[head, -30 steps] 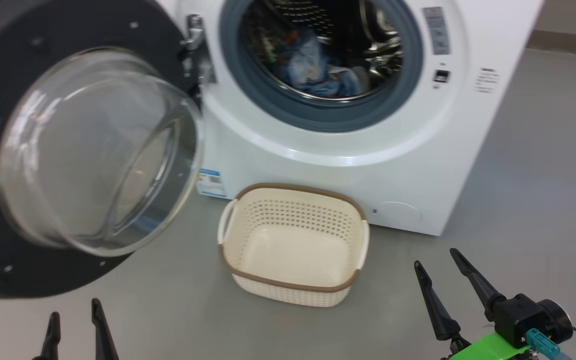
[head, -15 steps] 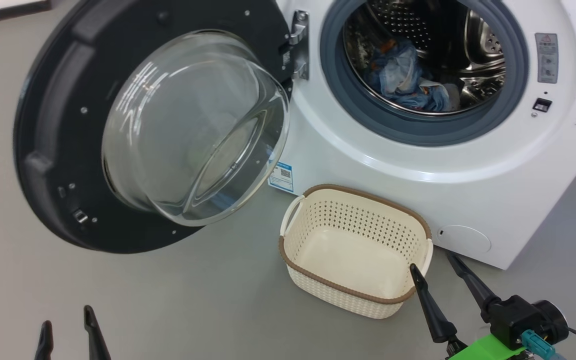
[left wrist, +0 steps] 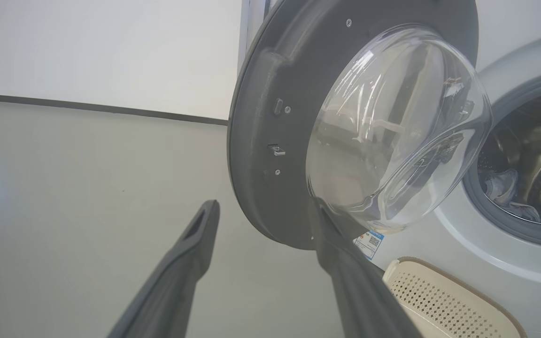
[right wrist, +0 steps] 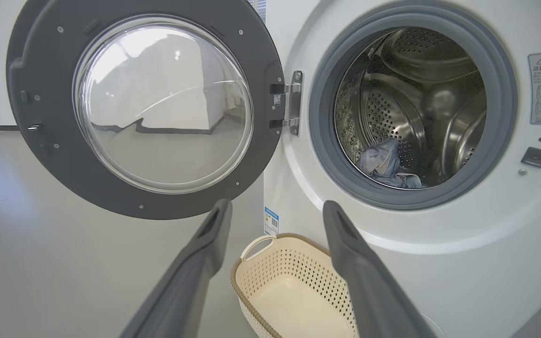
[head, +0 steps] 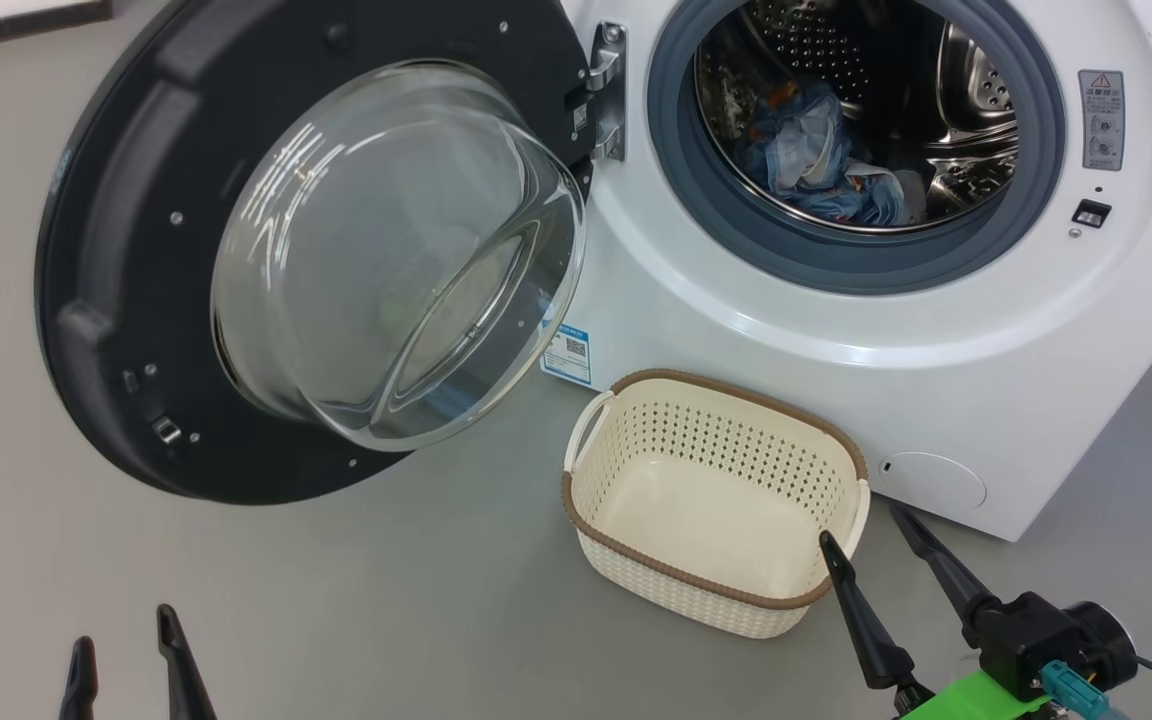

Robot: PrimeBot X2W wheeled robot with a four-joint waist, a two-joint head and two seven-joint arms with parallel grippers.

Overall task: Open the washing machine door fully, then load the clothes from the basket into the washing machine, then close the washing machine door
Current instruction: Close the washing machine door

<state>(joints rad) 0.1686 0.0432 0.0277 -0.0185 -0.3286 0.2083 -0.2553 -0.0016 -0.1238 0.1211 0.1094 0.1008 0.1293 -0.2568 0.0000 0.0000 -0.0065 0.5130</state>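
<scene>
The white washing machine point(head: 786, 330) stands with its door point(head: 126, 250) swung wide to the left, the glass bowl point(head: 396, 250) bulging toward me. Light blue clothes point(head: 811, 160) lie inside the steel drum, also seen as clothes point(right wrist: 385, 164) in the right wrist view. In front of the machine sits the cream basket point(head: 726, 590) with nothing in it. My right gripper point(head: 866, 525) hovers open just right of the basket, one fingertip over its rim. My left gripper point(head: 121, 625) is open at the lower left, below the door point(left wrist: 270, 141), holding nothing.
Grey floor point(head: 386, 600) stretches in front of the door and left of the basket. A white wall with a dark baseboard point(left wrist: 96, 108) runs behind the door. A blue sticker point(head: 566, 352) marks the machine's front.
Over the second the head camera swung, so the whole scene slid right and the door shows more fully. Both grippers stay low and open; door, basket and clothes look unmoved.
</scene>
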